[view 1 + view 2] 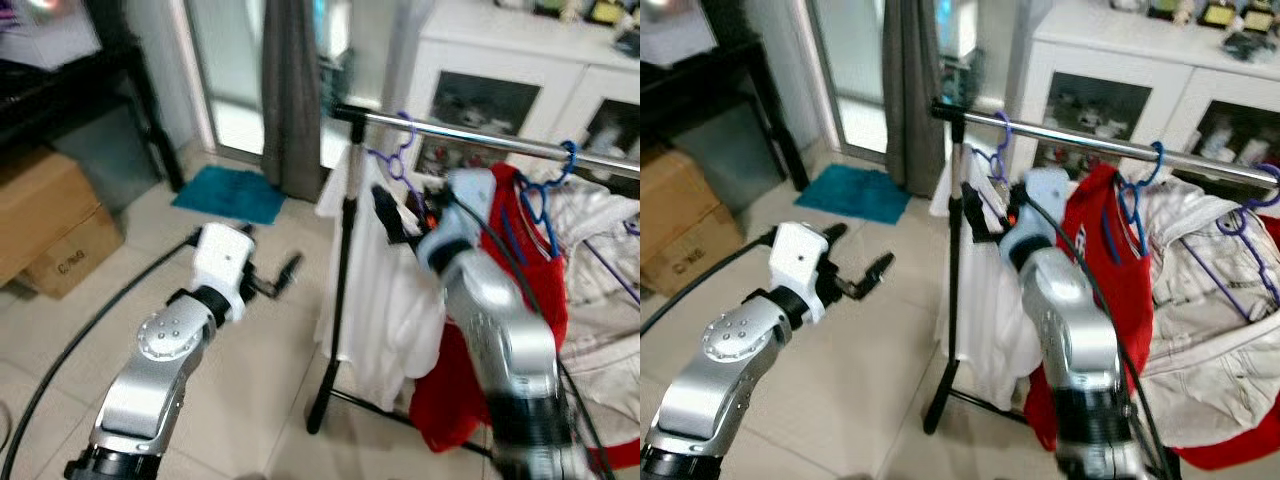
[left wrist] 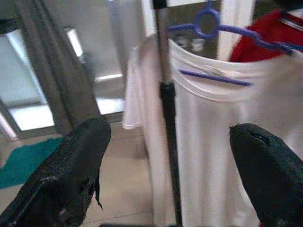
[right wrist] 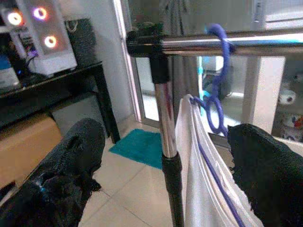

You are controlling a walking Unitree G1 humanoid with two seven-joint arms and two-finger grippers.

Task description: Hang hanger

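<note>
Hanging from the metal rail [image 1: 1110,145] near its left end, the blue hanger [image 3: 215,101] carries a white shirt [image 1: 385,290] just beside the black upright post [image 1: 952,270] of the clothes rack. The hook sits over the rail close to the post's top joint. The right end effector [image 1: 400,222] is raised just in front of that shirt, below the rail; its two black fingers [image 3: 71,175] stand spread, with the post and the hanger's hook between them in the wrist view, gripping nothing. The left end effector [image 1: 862,272] is held out over the tiled floor [image 1: 250,380], well to the left of the post, its fingers [image 2: 71,170] also spread and empty. Further right along the rail, beyond the white shirt, hang a red garment [image 1: 530,270] on another blue hanger and a pale crumpled one [image 1: 1210,330]. A teal mat [image 1: 228,193] lies on the floor beyond the post, by a grey curtain [image 1: 290,90].
</note>
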